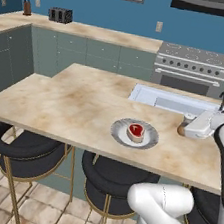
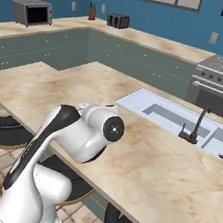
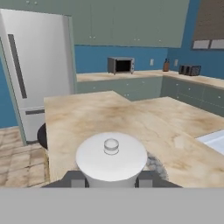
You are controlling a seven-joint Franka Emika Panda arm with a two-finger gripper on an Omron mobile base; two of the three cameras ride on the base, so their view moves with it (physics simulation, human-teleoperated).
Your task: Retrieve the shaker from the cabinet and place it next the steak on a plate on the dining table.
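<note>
Wooden shaker (image 1: pixel 183 128) clamped in tool (image 1: pixel 186 128), right of plate (image 1: pixel 119 130); hand view: pale top in lower middle.

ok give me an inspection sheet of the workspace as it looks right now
surface: dining table, beige marbled top with an inset sink.
job's things: steak lies on the grey plate near the front edge; shaker is at the gripper, right of the plate, and its pale top fills the lower middle of the hand view.
clutter: nothing seen on the table besides these.
grippers: gripper holds level over the table with the shaker between its fingers.
cables: nothing seen.
surroundings: black tap, stove, toaster, microwave, fridge, black stools.
</note>
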